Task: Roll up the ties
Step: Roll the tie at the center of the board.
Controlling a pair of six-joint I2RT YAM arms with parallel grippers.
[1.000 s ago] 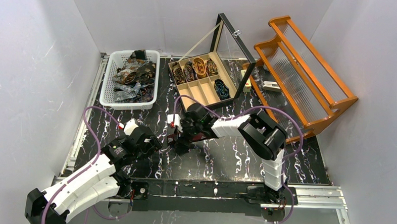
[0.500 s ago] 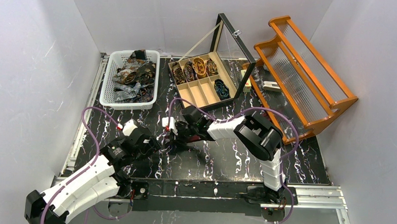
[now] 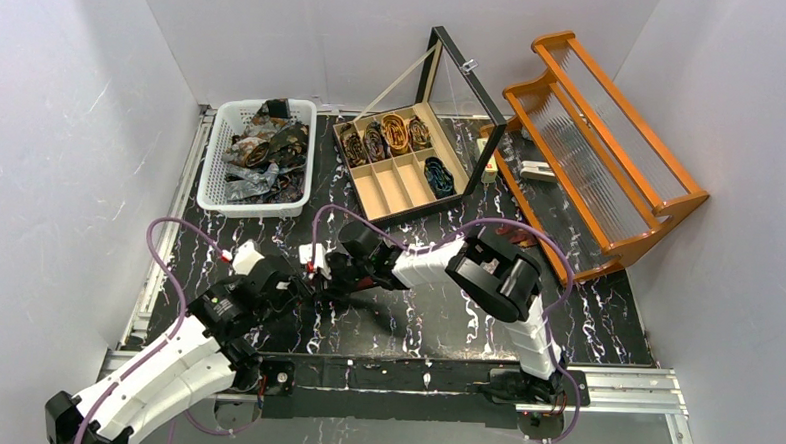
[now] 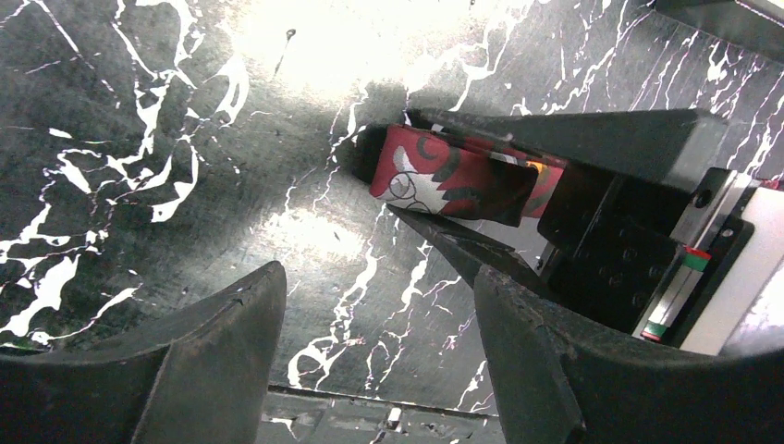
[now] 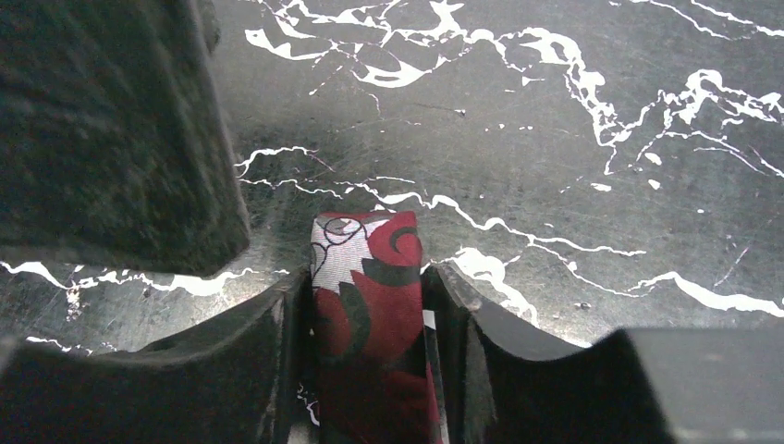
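Observation:
A red tie (image 5: 370,296) with black and white swirls is folded into a short thick bundle. My right gripper (image 5: 367,277) is shut on it, low over the black marbled table; in the top view the right gripper (image 3: 325,272) is left of centre. The tie (image 4: 444,180) also shows in the left wrist view, clamped between the right fingers (image 4: 555,139). My left gripper (image 4: 379,287) is open and empty, just in front of the tie; in the top view it (image 3: 291,290) almost meets the right one. Loose ties (image 3: 262,151) fill a basket. Coiled ties (image 3: 393,134) and a blue coil (image 3: 438,176) sit in a box.
A white basket (image 3: 211,174) stands at the back left. An open wooden box (image 3: 401,182) with slot compartments and a raised glass lid stands at the back centre. An orange wooden rack (image 3: 602,161) lies at the right. A dark finger (image 5: 111,129) fills the right wrist view's upper left.
My right gripper has carried the red tie leftwards, closer to my left gripper. The left arm has shifted slightly left and nearer.

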